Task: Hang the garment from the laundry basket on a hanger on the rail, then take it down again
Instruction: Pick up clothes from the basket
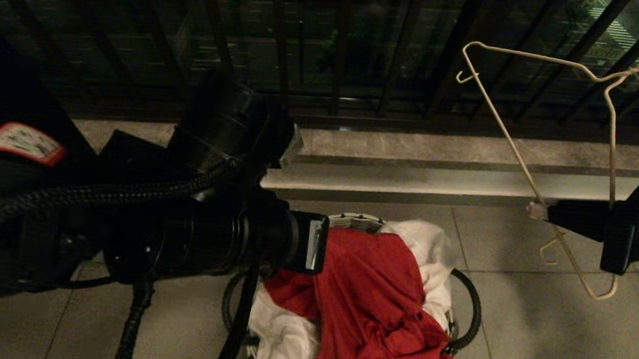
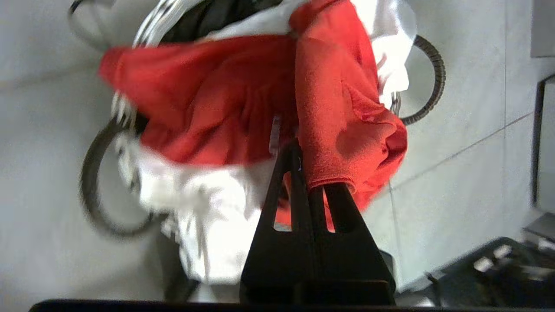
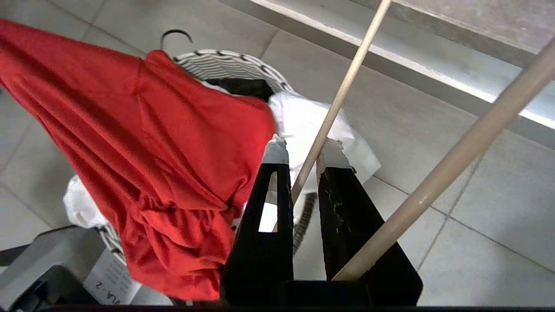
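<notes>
The left end effector [image 2: 303,173] is closed on a fold of the red T-shirt [image 1: 367,299], which drapes over white cloth [image 1: 282,338] in the laundry basket [image 3: 225,65] on the floor. The right end effector [image 3: 302,151] grips the white wire hanger [image 1: 527,180] beside the basket.

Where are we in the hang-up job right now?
Early. Done: the right gripper is shut on the hanger, held off to the side. In hand: the left gripper is shut on the red T-shirt, which partly hangs up out of the basket. Left: threading the hanger in, hanging it, taking it down.
</notes>
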### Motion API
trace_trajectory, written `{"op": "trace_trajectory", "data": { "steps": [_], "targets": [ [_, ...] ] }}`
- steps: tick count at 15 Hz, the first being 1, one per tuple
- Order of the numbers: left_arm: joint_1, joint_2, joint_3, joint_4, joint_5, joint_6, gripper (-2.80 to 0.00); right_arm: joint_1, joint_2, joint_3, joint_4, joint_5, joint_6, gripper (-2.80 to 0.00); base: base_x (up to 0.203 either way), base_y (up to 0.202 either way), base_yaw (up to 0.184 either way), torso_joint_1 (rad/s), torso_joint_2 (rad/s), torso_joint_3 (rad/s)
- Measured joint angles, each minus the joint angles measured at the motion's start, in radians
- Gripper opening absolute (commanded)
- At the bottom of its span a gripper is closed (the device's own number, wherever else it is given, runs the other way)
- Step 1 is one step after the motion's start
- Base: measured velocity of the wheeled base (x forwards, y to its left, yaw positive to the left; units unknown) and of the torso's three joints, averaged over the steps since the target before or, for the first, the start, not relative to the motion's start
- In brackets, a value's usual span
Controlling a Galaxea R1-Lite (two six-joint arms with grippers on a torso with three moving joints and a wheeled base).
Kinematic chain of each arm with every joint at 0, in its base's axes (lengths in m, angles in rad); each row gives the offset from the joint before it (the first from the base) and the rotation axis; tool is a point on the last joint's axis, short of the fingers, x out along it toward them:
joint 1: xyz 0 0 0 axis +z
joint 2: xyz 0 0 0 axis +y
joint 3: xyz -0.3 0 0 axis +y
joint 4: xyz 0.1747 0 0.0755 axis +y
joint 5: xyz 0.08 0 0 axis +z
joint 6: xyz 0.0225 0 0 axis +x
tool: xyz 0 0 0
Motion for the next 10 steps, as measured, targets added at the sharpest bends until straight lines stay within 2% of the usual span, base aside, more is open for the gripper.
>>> {"op": "trace_trajectory", "data": {
  "steps": [2, 6, 10],
  "targets": [
    [0.011, -0.006, -0.047, 0.100, 0.003, -0.024, -2.80, 0.011, 0.000, -0.001, 0.000, 0.004, 0.017, -2.80, 0.000, 0.000, 0.000, 0.000, 0.00, 0.000],
    [0.026, -0.006, -0.060, 0.110, 0.004, -0.003, -2.80, 0.044, 0.009, -0.025, -0.001, 0.006, 0.118, -2.80, 0.000, 0.000, 0.000, 0.000, 0.00, 0.000],
    [0.051, -0.004, -0.060, 0.104, 0.002, 0.007, -2.80, 0.068, 0.026, -0.030, -0.001, 0.006, 0.128, -2.80, 0.000, 0.000, 0.000, 0.000, 0.00, 0.000]
  ]
}}
